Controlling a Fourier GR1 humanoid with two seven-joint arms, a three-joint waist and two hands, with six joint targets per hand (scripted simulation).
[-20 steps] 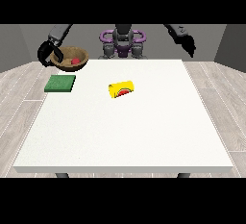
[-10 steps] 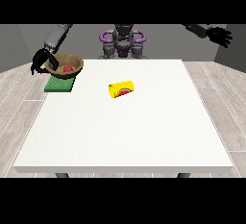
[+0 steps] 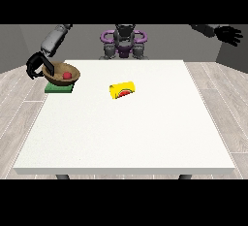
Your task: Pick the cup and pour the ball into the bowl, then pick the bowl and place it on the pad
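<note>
Grey walls and pale plank flooring surround your large white bench (image 3: 126, 133). At its far corner on the view's left lies the flat green square pad (image 3: 59, 88), and the round brown wooden bowl (image 3: 62, 72) sits over it, slightly tilted, with the small red ball (image 3: 67, 75) inside. Your black hand at the view's left (image 3: 38, 65) is at the bowl's outer rim, its fingers (image 3: 48, 68) curled round that rim, so the bowl is clamped at the edge farthest from the bench's middle. Near the bench's centre the yellow cup (image 3: 122, 90) lies on its side, well apart from both hands. Your black hand at the view's right (image 3: 227, 34) is raised off the bench, fingers spread and holding nothing.
</note>
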